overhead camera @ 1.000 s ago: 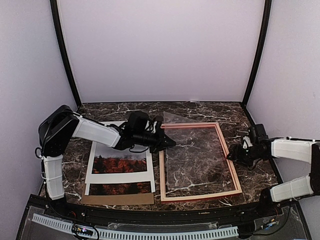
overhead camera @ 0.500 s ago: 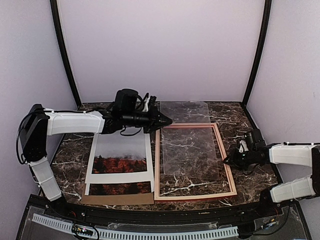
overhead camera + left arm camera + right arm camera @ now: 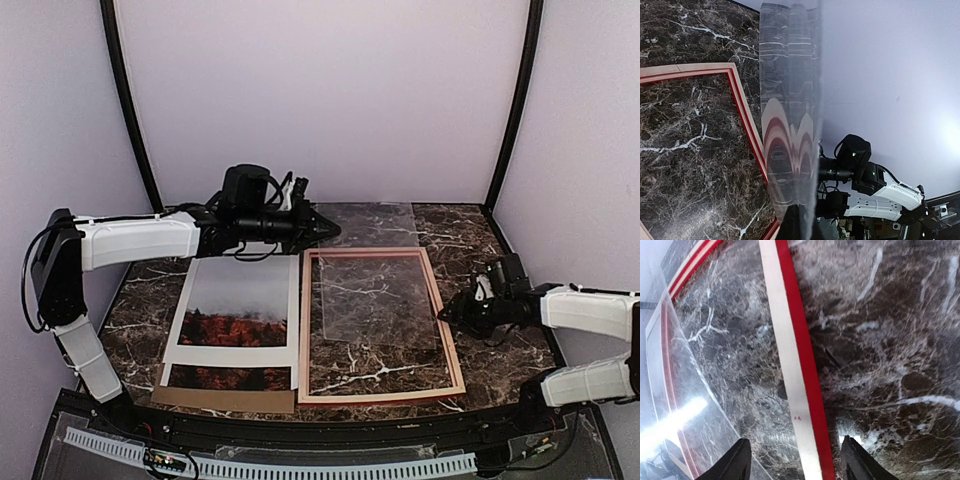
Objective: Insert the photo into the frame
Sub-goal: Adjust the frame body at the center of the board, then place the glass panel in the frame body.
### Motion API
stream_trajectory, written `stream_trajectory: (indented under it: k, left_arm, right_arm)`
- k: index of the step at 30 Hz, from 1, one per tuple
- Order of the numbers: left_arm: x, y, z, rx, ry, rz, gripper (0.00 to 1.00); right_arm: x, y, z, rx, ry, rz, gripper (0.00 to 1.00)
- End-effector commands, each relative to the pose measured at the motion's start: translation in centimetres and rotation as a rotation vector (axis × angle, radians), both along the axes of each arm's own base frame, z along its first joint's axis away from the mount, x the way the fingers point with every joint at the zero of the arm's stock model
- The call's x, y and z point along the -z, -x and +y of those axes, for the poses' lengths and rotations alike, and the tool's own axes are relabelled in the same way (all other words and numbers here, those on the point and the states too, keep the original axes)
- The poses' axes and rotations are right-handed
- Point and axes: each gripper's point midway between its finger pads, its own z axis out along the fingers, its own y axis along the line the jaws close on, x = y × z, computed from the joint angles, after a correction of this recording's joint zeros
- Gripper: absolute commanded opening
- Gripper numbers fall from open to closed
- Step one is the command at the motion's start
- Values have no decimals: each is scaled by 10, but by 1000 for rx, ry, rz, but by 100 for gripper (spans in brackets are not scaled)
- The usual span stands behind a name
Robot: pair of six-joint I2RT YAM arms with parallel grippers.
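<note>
While the left gripper (image 3: 330, 229) pinches the left edge of a clear sheet (image 3: 385, 285) held up over the red frame (image 3: 380, 393), the right gripper (image 3: 446, 313) has its fingers spread either side of the frame's right rail. The photo (image 3: 238, 310) lies flat just left of the frame, on a brown backing board (image 3: 230, 398).

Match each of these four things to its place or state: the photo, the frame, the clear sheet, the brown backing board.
Things:
1. the photo
2. the frame
3. the clear sheet
4. the brown backing board

States:
A. pinched at its left edge by the left gripper
B. sticks out at the near edge beneath the white mat
C. flat on the table, right rail below the open right gripper
D. lies left of the frame, trees and sky facing up

Pairs: 1-D, 2-C, 3-A, 4-B
</note>
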Motion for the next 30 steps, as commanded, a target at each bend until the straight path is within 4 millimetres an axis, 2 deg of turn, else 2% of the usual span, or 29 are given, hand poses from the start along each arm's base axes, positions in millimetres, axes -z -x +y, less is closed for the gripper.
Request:
stream_trajectory:
  k: [1,9,14,17,21,22,26,30]
  left_arm:
    - [-41,13,-14,58,108,-46,0]
    - [-56,34,-41,166,222,5,0]
    - [-56,41,-50,198,255,26,0]
    - [-32,35,-50,164,216,58,0]
    - [13,26,-51,124,128,89,0]
    - [30,25,-52,121,100,105,0]
    - [74,24,-50,113,33,159,0]
    - [104,20,-40,85,-58,160,0]
  right_arm:
    - [-28,-21,-26,53,115,-73,64]
    - [-50,-37,-85,177,231,-100,67]
    - [-62,-42,-101,230,227,-123,68]
    - [-71,-45,-103,240,228,-145,68]
    - [-81,-51,-98,223,207,-183,69]
    - [-80,-52,-96,211,197,-184,69]
    - [-68,-53,-85,161,156,-157,68]
    - [-58,-52,-78,132,129,-143,68]
